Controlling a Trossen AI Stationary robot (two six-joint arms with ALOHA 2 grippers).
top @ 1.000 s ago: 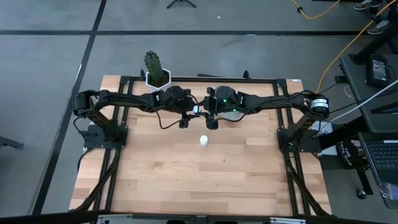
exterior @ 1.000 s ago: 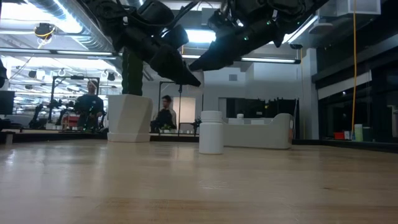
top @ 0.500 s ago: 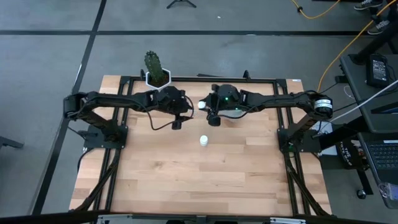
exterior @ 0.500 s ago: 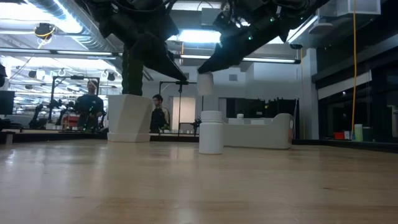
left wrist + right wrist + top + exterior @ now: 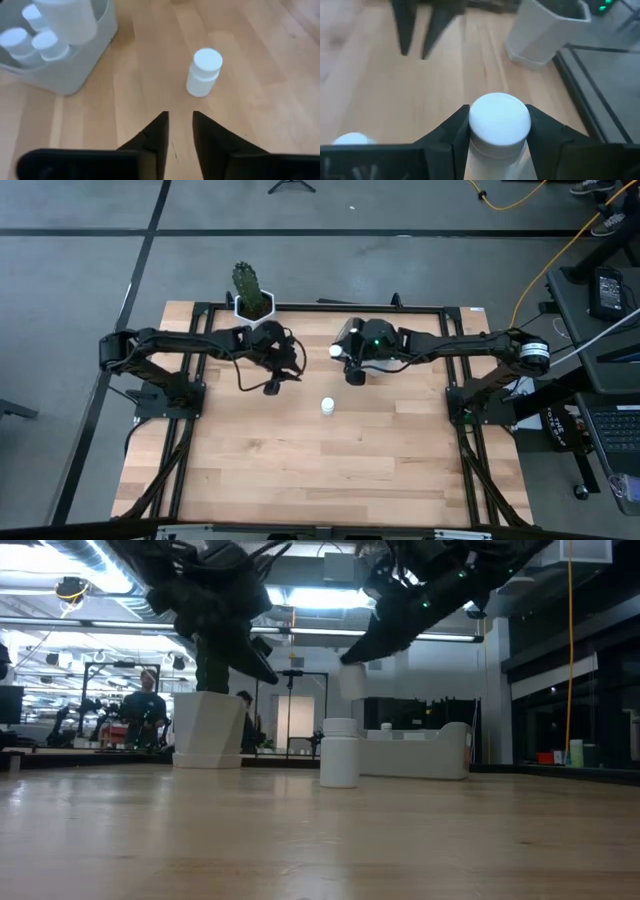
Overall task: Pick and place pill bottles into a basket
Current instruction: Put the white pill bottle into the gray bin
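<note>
My right gripper (image 5: 500,137) is shut on a white pill bottle (image 5: 500,120) and holds it in the air over the table's middle (image 5: 335,351), also seen in the low view (image 5: 352,680). My left gripper (image 5: 179,117) (image 5: 272,385) is empty, with a narrow gap between its fingertips, left of the right gripper. A second white bottle (image 5: 327,406) stands upright on its base on the table, ahead of the left fingers (image 5: 204,71). The pale grey-blue basket (image 5: 75,70) holds several bottles; in the high view the arms hide most of it. My right gripper pinches the bottle's white cap (image 5: 497,150) between its two fingers (image 5: 447,137). The fingers slant down from the table's right side. The bottle is lifted clear of the table with its cap up.
A white hexagonal cactus pot (image 5: 254,305) stands at the table's far edge, left of centre, and shows in the right wrist view (image 5: 545,32). The basket (image 5: 425,755) stands behind the standing bottle (image 5: 340,752). People show in the room beyond the table.
The two grippers were close together around the bottle. My left gripper has drawn back toward the table's left edge without it. My right gripper has kept the bottle and carried it a little toward the table's right, clear of the table.
</note>
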